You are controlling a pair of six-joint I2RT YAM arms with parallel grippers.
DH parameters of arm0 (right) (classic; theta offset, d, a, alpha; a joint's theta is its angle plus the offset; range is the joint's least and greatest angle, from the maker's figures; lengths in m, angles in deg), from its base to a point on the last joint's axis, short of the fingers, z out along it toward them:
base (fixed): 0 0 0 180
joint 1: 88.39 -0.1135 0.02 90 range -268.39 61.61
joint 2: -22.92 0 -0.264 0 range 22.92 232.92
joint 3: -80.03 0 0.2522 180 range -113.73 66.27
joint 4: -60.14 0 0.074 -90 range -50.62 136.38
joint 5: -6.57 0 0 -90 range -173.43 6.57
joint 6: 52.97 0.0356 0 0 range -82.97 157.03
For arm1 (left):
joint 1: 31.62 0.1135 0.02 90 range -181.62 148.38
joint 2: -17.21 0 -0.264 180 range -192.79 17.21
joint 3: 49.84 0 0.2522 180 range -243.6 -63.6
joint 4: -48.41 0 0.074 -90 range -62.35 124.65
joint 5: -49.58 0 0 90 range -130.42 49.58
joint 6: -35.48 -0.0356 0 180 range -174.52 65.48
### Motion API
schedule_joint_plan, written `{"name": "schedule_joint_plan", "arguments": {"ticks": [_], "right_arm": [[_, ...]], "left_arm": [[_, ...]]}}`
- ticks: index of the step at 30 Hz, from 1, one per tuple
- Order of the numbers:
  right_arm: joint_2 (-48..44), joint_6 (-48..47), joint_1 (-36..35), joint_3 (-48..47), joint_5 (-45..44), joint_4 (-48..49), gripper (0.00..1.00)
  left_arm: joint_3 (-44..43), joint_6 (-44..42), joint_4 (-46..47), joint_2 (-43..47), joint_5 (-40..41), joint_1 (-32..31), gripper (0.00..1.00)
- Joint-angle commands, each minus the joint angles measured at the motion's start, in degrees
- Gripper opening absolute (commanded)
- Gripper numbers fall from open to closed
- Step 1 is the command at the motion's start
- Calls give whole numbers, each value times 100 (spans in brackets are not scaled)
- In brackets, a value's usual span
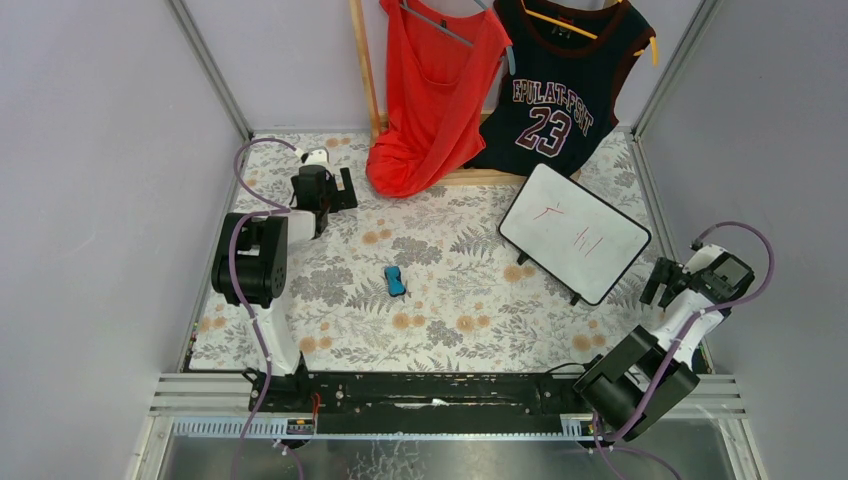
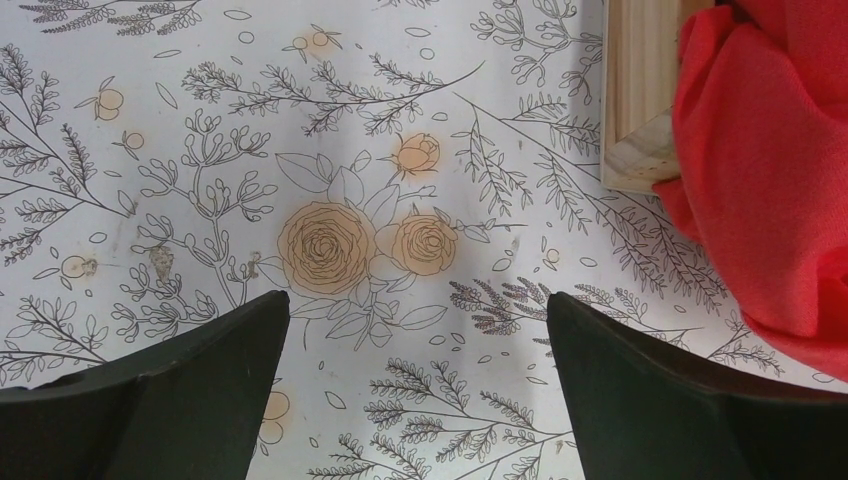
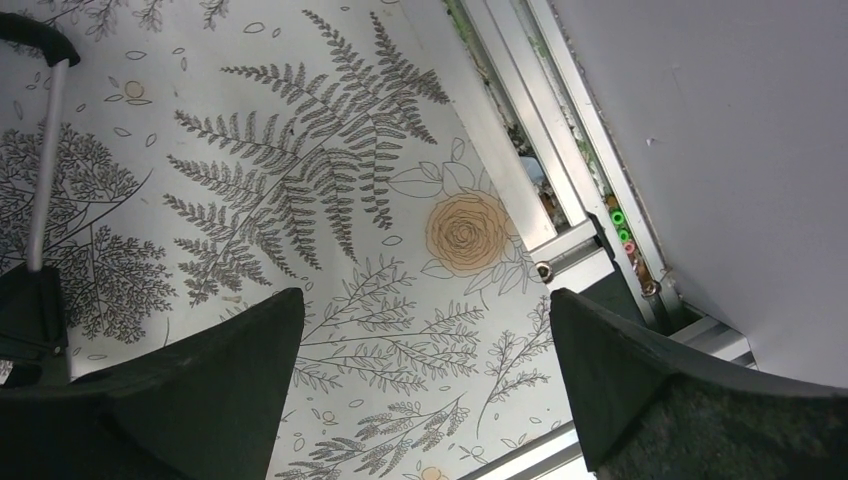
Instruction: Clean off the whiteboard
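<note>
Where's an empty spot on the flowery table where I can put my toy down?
The biggest bare patch lies between the blue eraser and the whiteboard, down to the black rail. Another lies between the eraser and the left arm. It's crowded at the back, where the red top and jersey hang low.

Desk layout from above

The whiteboard (image 1: 575, 232) sits right of centre on the desk (image 1: 450, 330). The eraser (image 1: 395, 281) lies mid-frame, well apart to its left. Behind them, at upper centre, a top (image 1: 435, 90) and a jersey (image 1: 565, 90) hang side by side, the top on the left, its lower end reaching the desk. The left fingers (image 1: 345, 189) sit upper left, near the top; the right fingers (image 1: 657, 284) sit just right of the whiteboard's lower corner
</note>
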Motion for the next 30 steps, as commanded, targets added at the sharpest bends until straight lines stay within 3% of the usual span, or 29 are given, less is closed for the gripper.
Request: {"name": "schedule_joint_plan", "arguments": {"ticks": [1, 6, 12, 21, 30], "right_arm": [[-88, 78, 242, -92, 200, 172, 99], [-119, 19, 481, -575, 218, 113, 98], [249, -351, 567, -2382, 580, -830, 92], [903, -914, 566, -4235, 2113, -2503, 75], [1639, -1902, 563, -5146, 3621, -4126, 75]], "left_arm": [[-132, 41, 67, -79, -2, 37, 100], [-134, 41, 67, -79, -2, 40, 100], [-142, 38, 49, -86, -7, 37, 100], [-144, 41, 49, -86, 0, 39, 100], [-138, 41, 49, -92, 0, 32, 100]]}}
